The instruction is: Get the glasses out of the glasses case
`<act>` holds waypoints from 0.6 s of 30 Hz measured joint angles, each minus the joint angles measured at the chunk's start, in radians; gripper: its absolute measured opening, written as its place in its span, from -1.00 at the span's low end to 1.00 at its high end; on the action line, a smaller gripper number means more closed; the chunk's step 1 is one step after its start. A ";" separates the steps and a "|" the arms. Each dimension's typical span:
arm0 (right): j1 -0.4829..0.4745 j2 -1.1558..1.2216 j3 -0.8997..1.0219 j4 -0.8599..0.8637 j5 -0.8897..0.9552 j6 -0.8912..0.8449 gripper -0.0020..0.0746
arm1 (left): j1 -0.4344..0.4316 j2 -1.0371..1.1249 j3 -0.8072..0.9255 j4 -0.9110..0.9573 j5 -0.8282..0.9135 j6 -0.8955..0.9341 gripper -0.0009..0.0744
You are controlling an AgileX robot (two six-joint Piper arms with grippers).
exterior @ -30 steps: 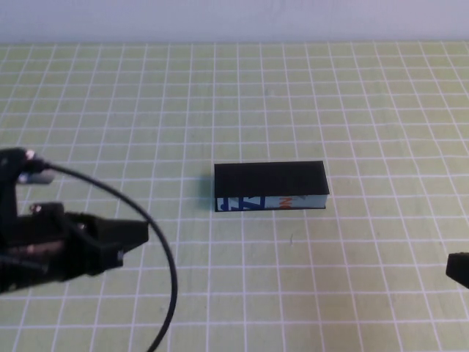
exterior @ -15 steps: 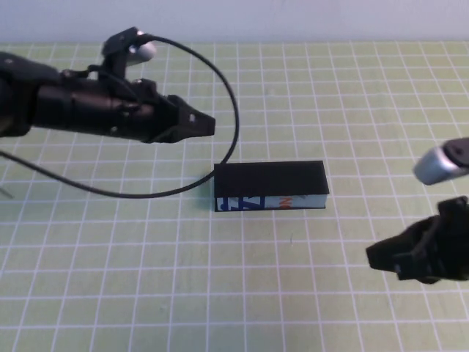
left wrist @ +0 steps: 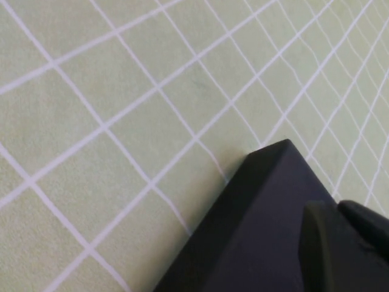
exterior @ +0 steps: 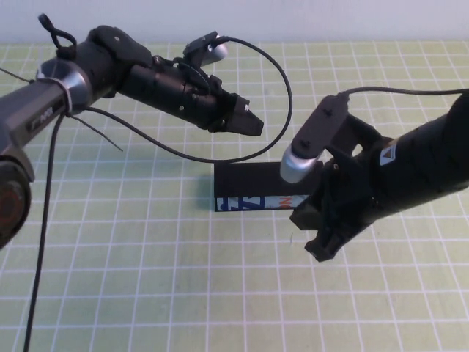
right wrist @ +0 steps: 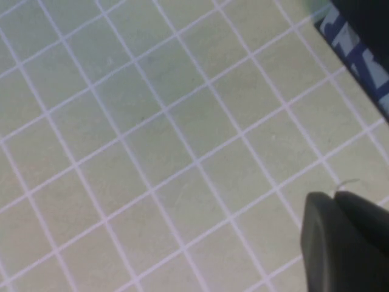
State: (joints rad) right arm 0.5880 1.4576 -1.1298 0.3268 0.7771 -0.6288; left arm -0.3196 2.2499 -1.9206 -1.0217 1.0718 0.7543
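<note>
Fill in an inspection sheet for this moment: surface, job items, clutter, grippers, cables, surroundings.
Surface: green mat with white grid.
Job's things: glasses case lies closed at centre, printed side towards the robot; glasses not visible.
Clutter: nothing seen.
Grippers: left gripper hovers above the case's far-left corner; right gripper sits at the case's near-right end, hiding it.
Cables: black cable loops off the left arm; another runs along the right arm.
Surroundings: pale wall behind the mat.

glasses case mid-mat, lid down | left gripper above, behind its left end | right gripper before its right end
</note>
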 joint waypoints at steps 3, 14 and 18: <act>0.000 0.028 -0.019 -0.011 -0.043 -0.055 -0.98 | 0.000 0.059 -0.050 0.005 0.018 -0.021 -0.99; 0.000 0.128 -0.029 -0.016 -0.116 -0.165 -0.57 | 0.000 0.175 -0.118 0.011 0.059 -0.059 -0.99; 0.002 0.159 -0.039 -0.017 -0.167 -0.220 -0.49 | 0.000 0.191 -0.120 0.006 0.067 -0.070 -0.99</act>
State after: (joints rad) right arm 0.5902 1.6164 -1.1683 0.3095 0.6102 -0.8492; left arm -0.3196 2.4411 -2.0402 -1.0155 1.1385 0.6848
